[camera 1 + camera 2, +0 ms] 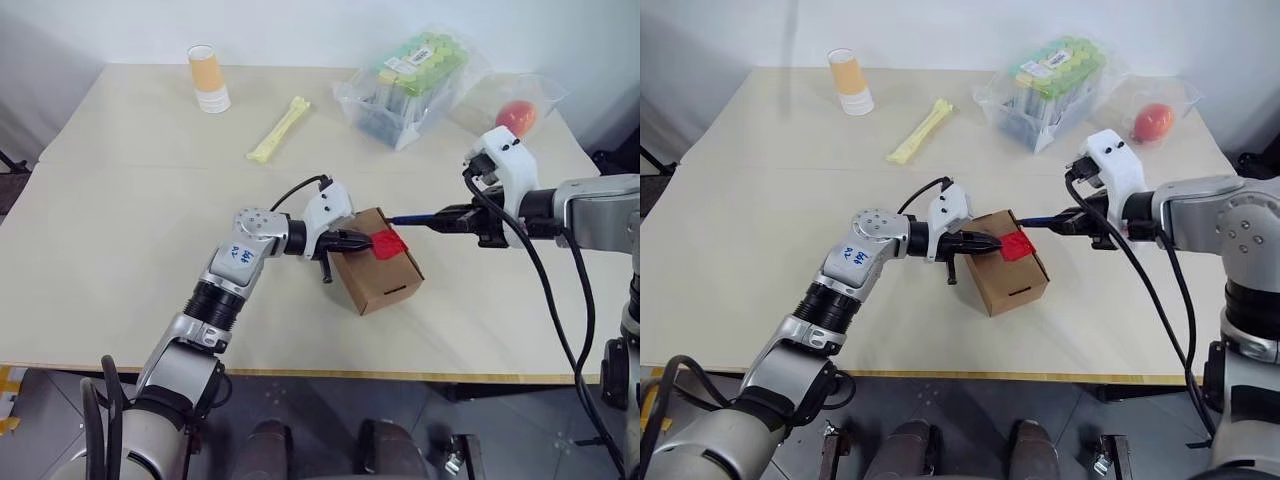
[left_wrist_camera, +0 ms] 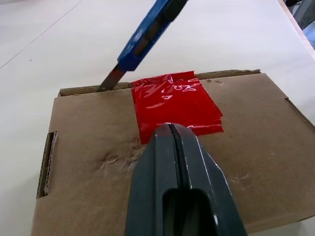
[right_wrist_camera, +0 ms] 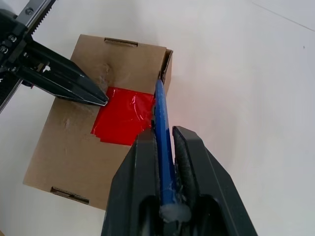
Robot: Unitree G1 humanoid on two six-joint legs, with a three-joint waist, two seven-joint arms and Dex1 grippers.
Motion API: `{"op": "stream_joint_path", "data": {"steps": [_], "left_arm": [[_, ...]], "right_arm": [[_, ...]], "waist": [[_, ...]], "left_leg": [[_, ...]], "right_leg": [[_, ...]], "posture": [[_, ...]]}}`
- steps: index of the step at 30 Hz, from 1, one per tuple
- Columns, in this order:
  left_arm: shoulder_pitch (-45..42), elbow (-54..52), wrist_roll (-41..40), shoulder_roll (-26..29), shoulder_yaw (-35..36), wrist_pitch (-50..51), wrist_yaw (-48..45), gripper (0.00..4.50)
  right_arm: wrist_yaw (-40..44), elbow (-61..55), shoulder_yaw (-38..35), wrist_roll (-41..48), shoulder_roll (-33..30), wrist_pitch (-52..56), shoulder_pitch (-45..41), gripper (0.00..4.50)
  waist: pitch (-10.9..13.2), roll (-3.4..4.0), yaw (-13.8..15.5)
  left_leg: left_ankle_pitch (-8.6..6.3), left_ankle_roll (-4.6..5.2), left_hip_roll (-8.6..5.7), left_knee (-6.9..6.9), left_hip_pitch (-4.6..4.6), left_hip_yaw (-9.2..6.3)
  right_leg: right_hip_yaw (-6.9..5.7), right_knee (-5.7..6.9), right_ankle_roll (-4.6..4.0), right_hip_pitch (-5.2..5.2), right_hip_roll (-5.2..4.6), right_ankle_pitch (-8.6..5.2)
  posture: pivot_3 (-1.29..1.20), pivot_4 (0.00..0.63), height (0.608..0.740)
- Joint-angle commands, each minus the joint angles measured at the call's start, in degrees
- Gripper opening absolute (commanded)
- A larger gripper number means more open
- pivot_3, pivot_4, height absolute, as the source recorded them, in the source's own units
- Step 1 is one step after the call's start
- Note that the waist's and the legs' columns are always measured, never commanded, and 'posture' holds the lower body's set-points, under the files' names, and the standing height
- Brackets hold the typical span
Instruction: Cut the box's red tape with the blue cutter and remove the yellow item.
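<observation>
The brown cardboard box (image 1: 378, 270) stands mid-table, with the red tape (image 1: 390, 242) on its lid at the right edge. My left gripper (image 1: 366, 241) is shut, and its tips (image 2: 171, 129) press on the lid at the tape's left edge. From the right, my right gripper (image 1: 468, 218) is shut on the blue cutter (image 1: 415, 217). The cutter's blade (image 2: 110, 81) touches the lid's seam edge just beside the tape (image 2: 174, 101). In the right wrist view the cutter (image 3: 162, 118) runs between the fingers to the box's corner (image 3: 167, 54). The yellow item is hidden.
At the back of the table (image 1: 120, 250) stand an orange-and-white cup (image 1: 208, 78), a pale-yellow bone-shaped stick (image 1: 279, 129) and a clear plastic container of green-capped tubes (image 1: 408, 85). A red-orange ball in clear wrap (image 1: 516, 116) lies at the back right.
</observation>
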Motion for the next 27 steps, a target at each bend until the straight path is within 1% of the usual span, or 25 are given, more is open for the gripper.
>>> {"op": "stream_joint_path", "data": {"steps": [1,6,10,14,21,27], "left_arm": [[1.5,0.6,1.7,0.5,-2.6,1.5,-0.6,0.0],[1.7,2.5,5.2,1.2,-5.1,0.0,0.6,0.0],[2.5,5.2,9.8,2.0,-9.4,-1.2,1.5,0.0],[3.2,7.4,11.6,1.3,-11.8,-1.7,1.4,0.0],[3.2,9.2,11.9,-1.3,-11.8,-2.4,2.1,0.0],[3.4,9.9,11.9,-1.6,-11.3,-2.9,2.0,0.0]], "right_arm": [[1.0,-1.6,-0.5,0.8,-0.6,0.3,-0.4,0.16],[2.2,-0.5,3.0,1.2,-2.1,0.3,-2.2,0.16],[3.0,3.4,8.8,2.7,-3.5,0.3,-7.0,0.16],[2.5,11.5,15.4,5.8,-3.9,0.3,-15.3,0.16],[5.6,13.3,30.4,10.8,-9.5,0.3,-23.7,0.16],[9.2,15.4,37.4,7.4,-10.5,0.3,-26.3,0.16]], "waist": [[0.0,0.0,0.0],[0.0,0.02,0.0],[-0.3,0.04,0.0],[-0.4,0.08,-0.1],[-0.8,-0.1,0.6],[-1.5,-0.29,1.0]], "left_leg": [[0.0,0.0,0.0,0.0,0.0,0.0],[0.0,0.0,0.0,0.0,0.04,0.0],[0.0,0.0,0.0,-0.01,0.17,0.01],[-0.01,0.02,0.01,-0.15,0.99,0.07],[-0.03,0.05,0.0,-0.08,1.0,0.02],[-0.05,0.08,-0.01,-0.1,1.0,0.02]], "right_leg": [[0.0,0.0,0.0,0.0,0.0,0.0],[0.0,0.0,0.0,0.02,0.0,0.0],[0.03,0.0,0.0,0.15,0.0,0.0],[0.08,-0.19,0.0,0.97,0.0,0.0],[0.14,-0.2,0.0,1.04,0.0,0.0],[0.14,-0.25,0.0,1.06,-0.01,0.0]], "posture": [[0.0,0.15,0.74],[0.0,0.15,0.74],[0.0,0.15,0.74],[0.0,0.15,0.74],[0.0,0.15,0.74],[0.0,0.15,0.74]]}}
